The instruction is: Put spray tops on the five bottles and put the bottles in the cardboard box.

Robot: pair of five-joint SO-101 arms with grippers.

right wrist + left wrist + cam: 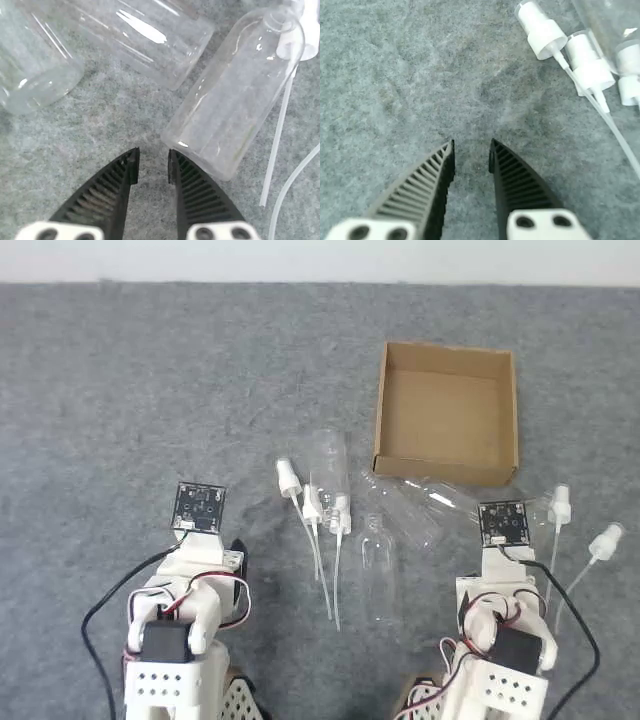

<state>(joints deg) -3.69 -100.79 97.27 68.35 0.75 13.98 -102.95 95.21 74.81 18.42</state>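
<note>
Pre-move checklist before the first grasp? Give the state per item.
1. Left gripper empty, fingers apart: ok.
2. Right gripper empty, fingers apart, nearest bottle lying on its side just ahead: ok.
3. Cardboard box open side up, nothing in it: ok.
4. Spray tops counted: three middle tops plus two right-side tops make five: ok.
5. Five bottles counted: cannot tell, the clear bodies overlap beside the box.
6. Tops fitted: not ok, every top lies loose.
</note>
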